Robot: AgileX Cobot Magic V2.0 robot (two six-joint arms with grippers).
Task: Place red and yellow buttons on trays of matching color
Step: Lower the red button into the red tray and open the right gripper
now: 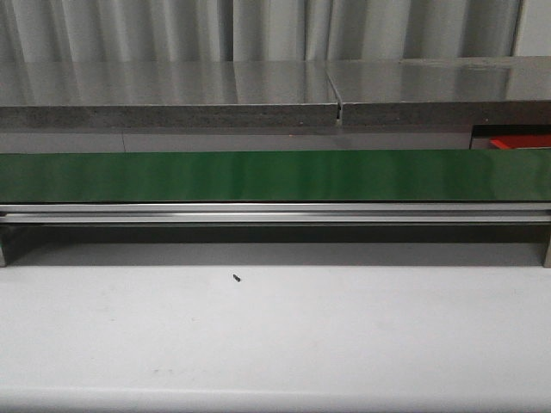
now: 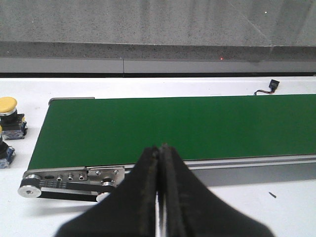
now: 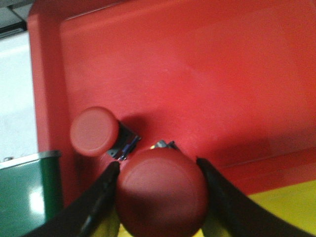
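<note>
Red tray mostly behind belt

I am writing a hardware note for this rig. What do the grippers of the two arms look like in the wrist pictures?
The left gripper has two black fingers, broad at the base and narrowing to thin tips, with a matt, slightly rough surface. The right gripper has fingers of the same black colour and tapering shape. No cables or markings show on either. The front view shows neither arm.

button on tray | second button beside it (between fingers)

Workshop or lab bench — green conveyor belt on white table.
</note>
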